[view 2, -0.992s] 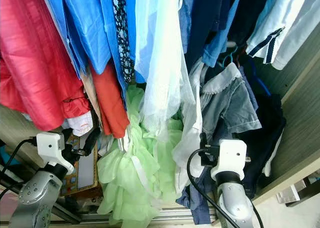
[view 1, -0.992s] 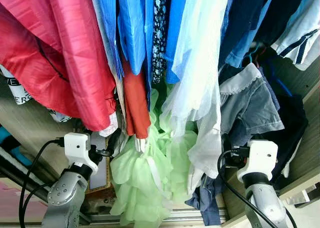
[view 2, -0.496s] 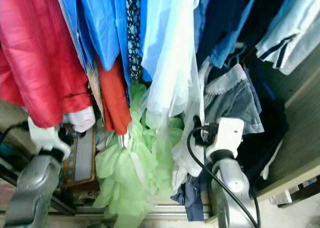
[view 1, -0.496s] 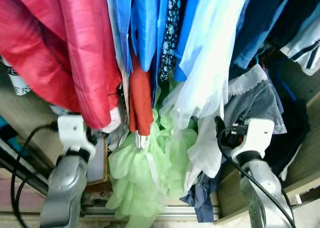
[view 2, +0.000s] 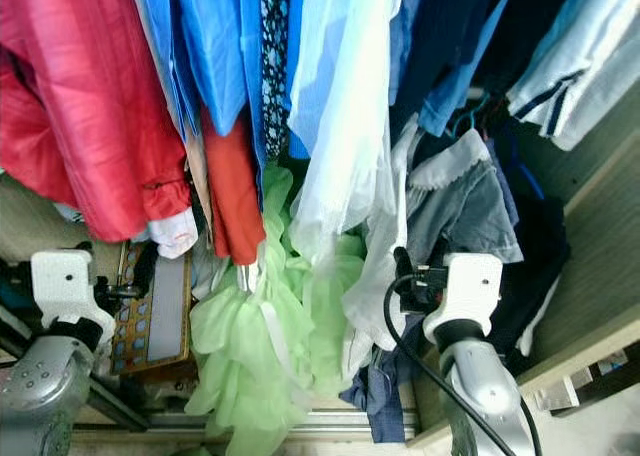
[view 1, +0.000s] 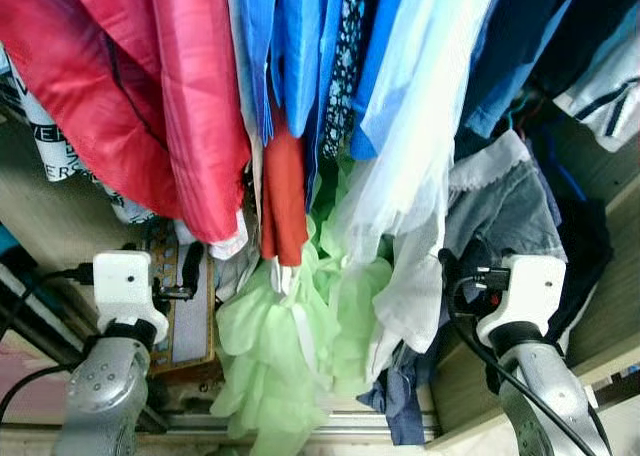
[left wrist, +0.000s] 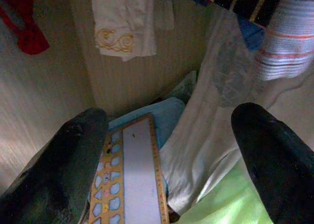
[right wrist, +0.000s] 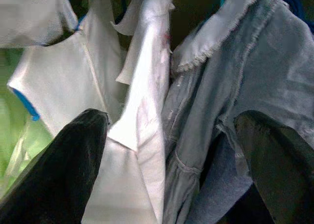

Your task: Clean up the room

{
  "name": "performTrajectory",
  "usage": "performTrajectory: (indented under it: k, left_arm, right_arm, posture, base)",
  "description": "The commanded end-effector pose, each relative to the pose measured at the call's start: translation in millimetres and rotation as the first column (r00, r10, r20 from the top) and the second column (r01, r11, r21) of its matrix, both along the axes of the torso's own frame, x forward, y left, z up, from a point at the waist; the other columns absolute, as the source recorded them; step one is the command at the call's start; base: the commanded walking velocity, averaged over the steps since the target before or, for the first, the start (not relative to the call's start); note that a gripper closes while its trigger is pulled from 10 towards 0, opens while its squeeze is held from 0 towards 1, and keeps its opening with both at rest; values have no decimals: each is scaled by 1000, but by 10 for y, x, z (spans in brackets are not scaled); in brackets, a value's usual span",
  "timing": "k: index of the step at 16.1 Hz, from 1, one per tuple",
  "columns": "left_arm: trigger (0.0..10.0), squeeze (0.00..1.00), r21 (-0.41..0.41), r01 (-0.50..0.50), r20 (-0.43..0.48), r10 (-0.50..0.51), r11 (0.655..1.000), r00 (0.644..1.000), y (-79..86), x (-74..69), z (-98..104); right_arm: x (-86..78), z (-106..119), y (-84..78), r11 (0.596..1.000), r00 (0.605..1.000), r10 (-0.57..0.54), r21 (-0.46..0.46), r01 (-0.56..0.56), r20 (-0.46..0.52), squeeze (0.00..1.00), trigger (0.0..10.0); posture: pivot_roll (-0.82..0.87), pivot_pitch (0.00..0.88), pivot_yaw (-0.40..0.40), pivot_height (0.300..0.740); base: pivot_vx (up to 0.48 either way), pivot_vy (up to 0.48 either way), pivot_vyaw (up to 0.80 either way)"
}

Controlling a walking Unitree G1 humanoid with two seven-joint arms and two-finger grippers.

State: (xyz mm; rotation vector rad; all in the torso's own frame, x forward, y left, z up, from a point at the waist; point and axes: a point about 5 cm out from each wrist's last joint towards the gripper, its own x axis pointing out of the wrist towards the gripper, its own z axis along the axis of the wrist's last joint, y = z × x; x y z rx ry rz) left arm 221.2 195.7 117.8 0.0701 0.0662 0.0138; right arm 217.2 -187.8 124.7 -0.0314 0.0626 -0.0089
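Closet packed: glossy red satin garment [view 1: 150, 106] hung at left, bright blue shirts [view 1: 290, 56] beside it, an orange-red cloth [view 1: 283, 201] below them, sheer pale-blue dress [view 1: 420, 126] mid-right. Ruffled light-green tulle dress [view 1: 290, 346] drooped to the closet floor. Grey denim top with white lace collar [right wrist: 235, 76] hung beside a white shirt [right wrist: 137, 116], touching it.

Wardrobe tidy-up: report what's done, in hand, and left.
Done: most clothes hang, like the red garment. In hand: nothing; left gripper and right gripper are open and empty. Left: the patterned board and crumpled blue clothing on the wardrobe floor.
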Motion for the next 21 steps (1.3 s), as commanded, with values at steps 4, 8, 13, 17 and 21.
performTrajectory:
  k: [4, 8, 13, 17, 21]
  left_arm:
    - [10000, 0, -16, 49, 7, -49, 999, 999, -130, 38, 37]
    - [10000, 0, -11, 55, 2, -55, 998, 999, -138, 41, 43]
    - [10000, 0, -6, 60, -9, -60, 998, 998, -139, 50, 39]
    - [10000, 0, 16, 68, -14, -67, 998, 998, -134, 57, 40]
    - [10000, 0, 38, 63, 18, -63, 997, 998, -78, 143, 140]
  right_arm:
    - [21, 58, -9, 1000, 1000, 9, 11, -10, 11, 0, 10000]
    - [28, 55, -5, 1000, 1000, 20, 6, -20, 3, 0, 10000]
    - [36, 45, -10, 1000, 1000, 11, 10, -11, -11, 0, 10000]
    - [36, 41, -8, 1000, 1000, 9, 11, -9, -13, 0, 10000]
    - [120, 103, -6, 1000, 1000, -5, 16, 5, 14, 0, 10000]
  posture:
    - [-31, 0, -66, 740]
    - [-33, 0, -67, 740]
    - [-33, 0, -65, 740]
    - [-27, 0, -62, 740]
    - [4, 0, -60, 740]
  base:
    - [0, 0, -102]
    - [-64, 0, 0]
    - [-283, 0, 0]
    - [-261, 0, 0]
    - [-60, 0, 0]
